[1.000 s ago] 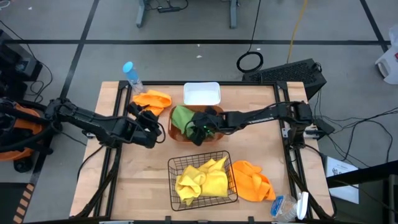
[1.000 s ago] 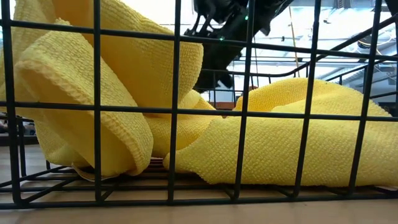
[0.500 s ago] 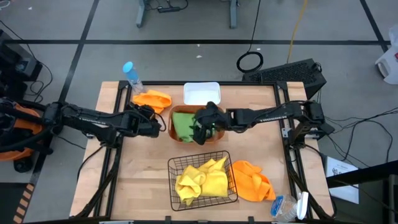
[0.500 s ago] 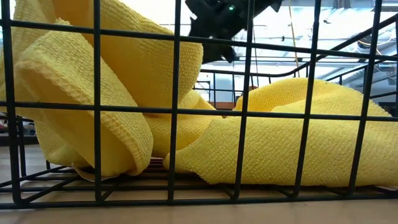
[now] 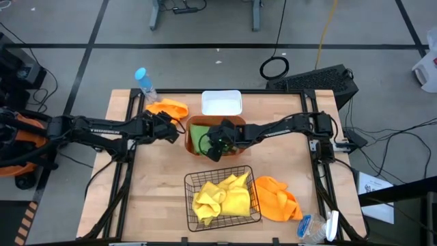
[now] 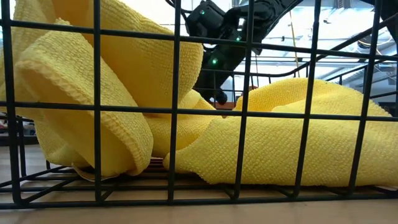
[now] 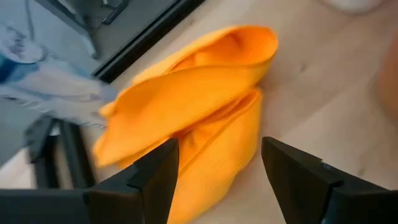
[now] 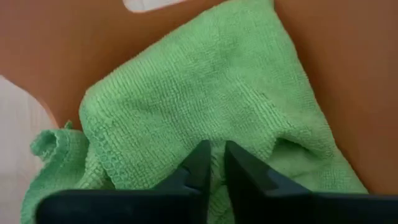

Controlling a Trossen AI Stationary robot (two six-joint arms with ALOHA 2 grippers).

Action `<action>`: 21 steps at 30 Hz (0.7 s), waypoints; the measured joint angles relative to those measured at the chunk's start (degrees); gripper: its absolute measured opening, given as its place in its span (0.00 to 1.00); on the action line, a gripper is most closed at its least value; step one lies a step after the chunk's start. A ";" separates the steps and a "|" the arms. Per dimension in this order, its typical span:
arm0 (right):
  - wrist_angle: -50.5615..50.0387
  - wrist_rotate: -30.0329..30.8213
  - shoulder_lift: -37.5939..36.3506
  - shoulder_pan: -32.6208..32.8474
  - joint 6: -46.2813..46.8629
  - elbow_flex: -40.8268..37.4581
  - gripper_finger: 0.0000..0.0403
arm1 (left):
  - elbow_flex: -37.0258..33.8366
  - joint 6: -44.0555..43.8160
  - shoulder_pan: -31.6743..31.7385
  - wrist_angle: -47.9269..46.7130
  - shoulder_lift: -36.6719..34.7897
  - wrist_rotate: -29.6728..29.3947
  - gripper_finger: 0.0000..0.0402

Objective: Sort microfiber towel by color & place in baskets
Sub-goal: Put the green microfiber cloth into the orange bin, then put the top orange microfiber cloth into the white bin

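Two yellow towels (image 5: 220,197) lie in the black wire basket (image 5: 189,179), filling the low view (image 6: 112,99). A green towel (image 5: 200,139) lies in the orange-brown tub (image 5: 192,123). My right gripper (image 8: 216,163) reaches down into the tub, shut on that towel. One orange towel (image 5: 167,108) lies folded on the table near the far-left corner. My left gripper (image 7: 217,180) is open just short of it on its near side. A second orange towel (image 5: 276,198) lies to the right of the wire basket. The white bin (image 5: 222,103) stands behind the tub. My right gripper pinches a fold of the green towel near its middle (image 8: 217,140), coming from above and slanting down into the tub. The cloth puckers around the fingertips (image 8: 200,163). The towel rests on the tub's floor, with one corner bunched (image 8: 53,149) beside it.
A blue-capped clear bottle (image 5: 143,80) lies just behind the left orange towel, and shows blurred in the left wrist view (image 7: 43,78). Another bottle (image 5: 314,227) lies at the table's near-right corner. Bare wood lies left of the wire basket.
My left gripper has moved toward the far edge, up to the orange towel, staying open. My right gripper rose a little above the tub, then dipped back into it. The green towel, which hung over the tub's left rim, now lies inside the tub.
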 joint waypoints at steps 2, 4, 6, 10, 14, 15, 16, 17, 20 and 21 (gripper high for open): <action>0.11 0.00 -0.05 0.01 -0.05 0.00 0.04 | -1.31 0.52 0.85 3.25 0.32 0.04 0.59; 0.09 0.00 -0.46 0.25 -0.07 0.00 0.01 | -2.10 0.53 1.88 3.80 1.02 0.02 0.60; -0.25 0.06 -1.67 0.74 -0.13 -0.02 0.01 | -2.17 0.55 2.87 3.71 2.12 0.22 0.62; -1.12 0.08 -4.84 2.09 -0.64 0.02 0.05 | -2.17 1.94 5.00 5.45 4.94 1.65 0.69; -3.24 0.39 -7.52 3.97 -1.82 0.02 0.12 | -2.17 3.47 8.04 8.95 8.83 2.67 0.77; -3.58 0.39 -8.34 4.48 -2.14 0.02 0.14 | -2.17 4.02 9.00 9.95 9.92 2.71 0.77; -4.10 0.39 -9.07 4.97 -2.42 0.02 0.16 | -2.17 4.72 9.98 10.35 10.83 2.88 0.78; -4.52 0.41 -9.62 5.48 -2.69 0.02 0.18 | -2.17 5.32 11.01 10.47 11.68 3.43 0.77; -6.31 0.68 -10.81 6.96 -2.99 0.07 0.22 | -2.17 8.85 14.24 11.61 14.39 8.93 0.75; -6.31 0.76 -10.91 7.33 -3.01 0.07 0.23 | -2.14 9.75 15.22 11.87 15.26 10.25 0.73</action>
